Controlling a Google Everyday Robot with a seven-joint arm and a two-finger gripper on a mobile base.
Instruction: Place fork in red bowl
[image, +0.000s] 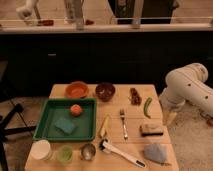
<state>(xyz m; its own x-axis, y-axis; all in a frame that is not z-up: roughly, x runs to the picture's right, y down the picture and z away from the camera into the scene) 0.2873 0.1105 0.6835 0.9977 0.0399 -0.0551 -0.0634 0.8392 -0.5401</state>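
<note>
The slim silver fork (123, 124) lies on the wooden table (135, 116), right of centre, tines toward the back. The orange-red bowl (77, 90) stands empty at the back left of the table, next to a dark maroon bowl (105, 91). My white arm (186, 89) hangs off the table's right side. My gripper (170, 118) points down beside the right edge, well to the right of the fork and holding nothing that I can see.
A green tray (65, 101) holds an orange ball (75, 109) and a blue sponge (65, 126). A yellow stick (104, 127), a white-handled utensil (122, 152), a green pepper (147, 107), a brown block (151, 129), a grey cloth (156, 152) and three cups at the front left share the table.
</note>
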